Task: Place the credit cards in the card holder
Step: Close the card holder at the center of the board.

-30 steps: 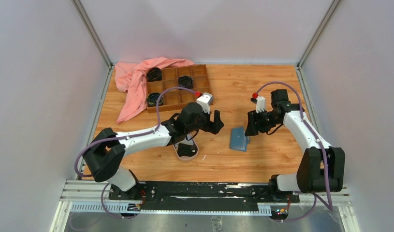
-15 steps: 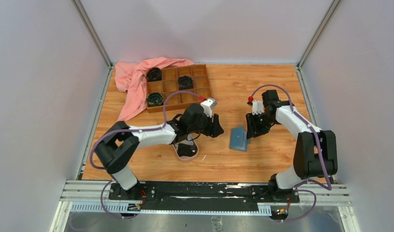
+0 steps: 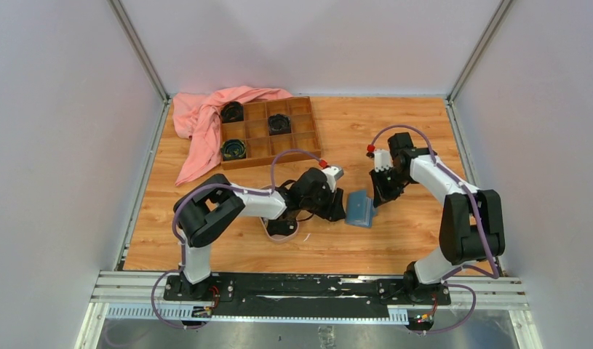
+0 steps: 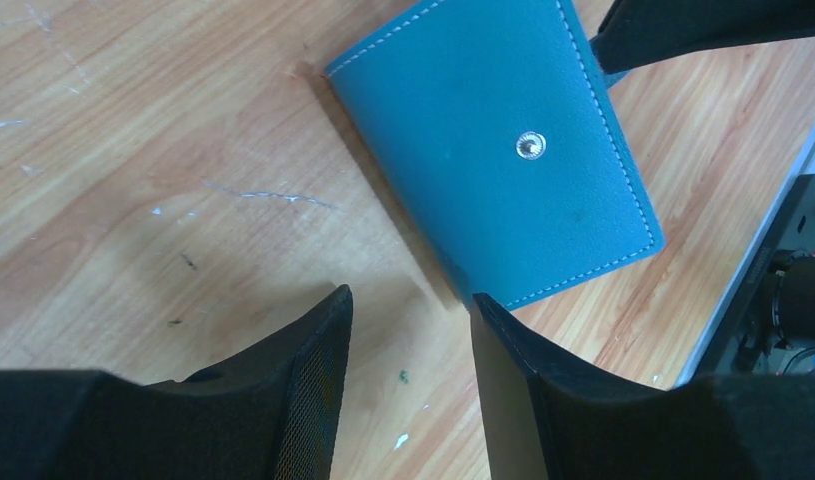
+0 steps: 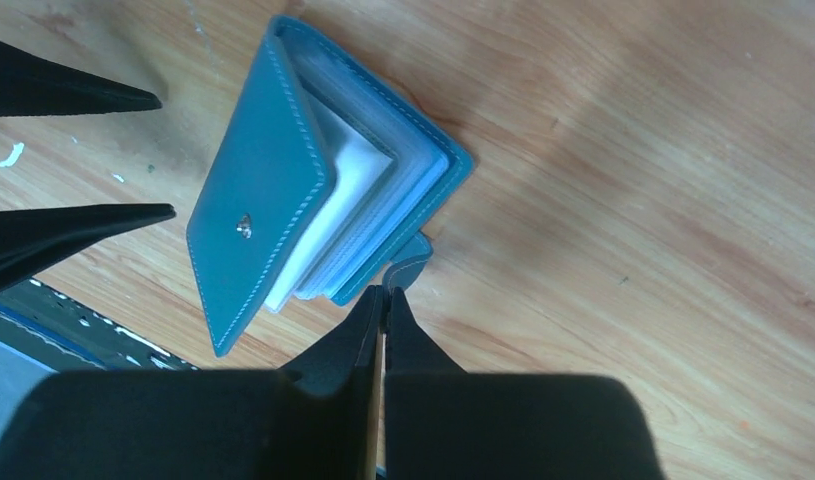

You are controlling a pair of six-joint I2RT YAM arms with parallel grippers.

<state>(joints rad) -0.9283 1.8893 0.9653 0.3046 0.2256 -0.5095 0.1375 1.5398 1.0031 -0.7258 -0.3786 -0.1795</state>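
The card holder [image 3: 359, 209] is a blue wallet on the wood table, its cover [image 5: 258, 180] lifted a little over pale slots [image 5: 348, 200]. My left gripper [image 4: 411, 295] stands open at its left edge, one fingertip [image 4: 480, 303] touching a corner of the snap-button cover [image 4: 503, 150]. My right gripper [image 5: 385, 292] is shut, its tips against the wallet's small tab [image 5: 413, 262]; whether the tab is pinched I cannot tell. A black credit card [image 3: 281, 227] lies in the pink oval dish [image 3: 267, 231], partly under the left arm. Other credit cards are out of view.
A brown wooden compartment tray [image 3: 268, 133] with black coiled items stands at the back left, a pink cloth [image 3: 202, 120] draped over its left side. Grey walls close in the table on three sides.
My left arm has swung right to the wallet's left edge and its jaws have narrowed. My right gripper has come down to the wallet's right edge and shut.
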